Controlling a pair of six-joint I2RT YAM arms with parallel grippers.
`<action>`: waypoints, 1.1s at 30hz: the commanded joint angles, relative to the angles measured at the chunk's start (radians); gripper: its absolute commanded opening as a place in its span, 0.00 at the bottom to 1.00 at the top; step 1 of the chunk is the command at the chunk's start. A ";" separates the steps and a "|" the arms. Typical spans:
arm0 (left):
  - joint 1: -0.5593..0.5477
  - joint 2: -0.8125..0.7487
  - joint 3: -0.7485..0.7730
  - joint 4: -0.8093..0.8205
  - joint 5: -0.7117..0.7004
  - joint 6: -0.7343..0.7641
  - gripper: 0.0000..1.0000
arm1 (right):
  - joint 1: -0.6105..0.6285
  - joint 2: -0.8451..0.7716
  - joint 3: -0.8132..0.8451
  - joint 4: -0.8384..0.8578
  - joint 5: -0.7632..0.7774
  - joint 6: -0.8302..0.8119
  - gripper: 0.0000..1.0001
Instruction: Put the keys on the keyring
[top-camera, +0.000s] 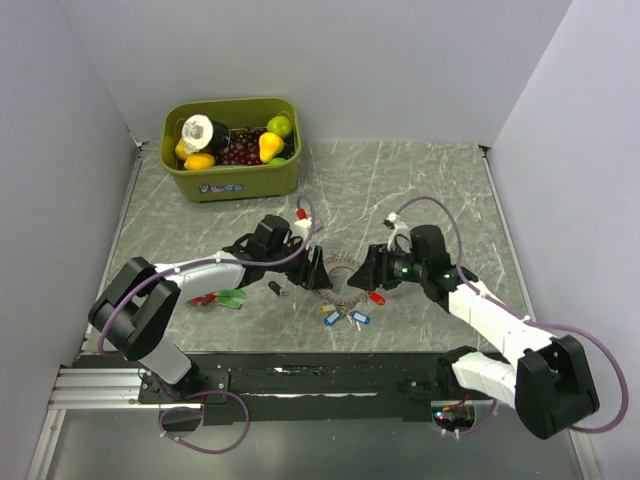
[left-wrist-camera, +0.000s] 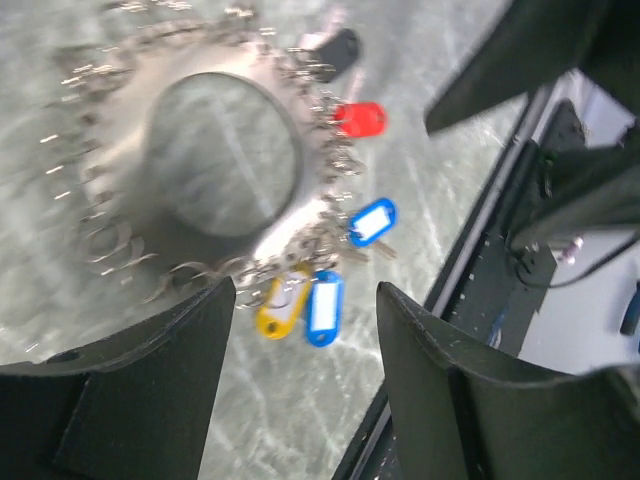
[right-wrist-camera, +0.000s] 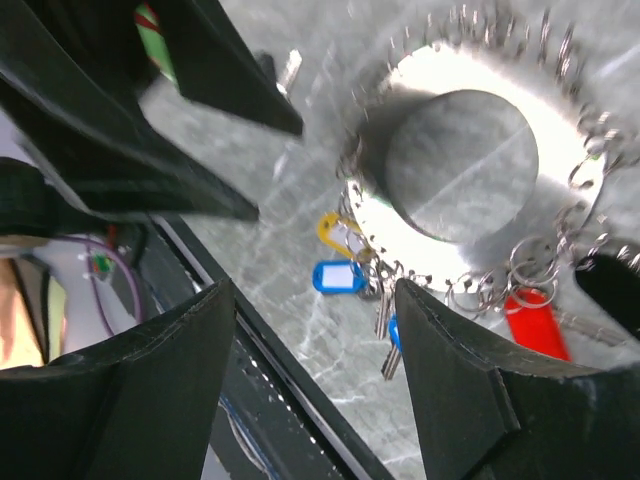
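The keyring (top-camera: 343, 281) lies on the marble table between my two grippers, a grey metal loop with many small rings. Yellow (top-camera: 327, 310), blue (top-camera: 334, 321) and red (top-camera: 377, 297) keys hang from its near side. In the left wrist view the keyring (left-wrist-camera: 110, 230) carries yellow (left-wrist-camera: 280, 308), two blue (left-wrist-camera: 325, 305), red (left-wrist-camera: 360, 118) and black (left-wrist-camera: 335, 50) tags. The right wrist view shows the keyring (right-wrist-camera: 590, 170), the same tags and a small dark key (right-wrist-camera: 283, 68). My left gripper (top-camera: 316, 270) and right gripper (top-camera: 364, 270) hover open and empty at either side.
A green bin (top-camera: 235, 185) with toy fruit stands at the back left. A loose small dark key (top-camera: 275, 290) lies left of the keyring. A red and green (top-camera: 232, 298) object lies by the left arm. The black base rail (top-camera: 330, 370) runs along the near edge.
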 joint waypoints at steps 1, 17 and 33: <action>-0.040 -0.009 0.014 0.090 0.037 0.045 0.64 | -0.063 -0.064 -0.026 0.102 -0.135 -0.009 0.72; -0.172 0.160 0.097 0.084 -0.132 0.079 0.46 | -0.156 -0.089 -0.061 0.115 -0.193 0.001 0.71; -0.182 0.184 0.087 0.062 -0.169 0.114 0.36 | -0.158 -0.055 -0.064 0.137 -0.218 0.009 0.71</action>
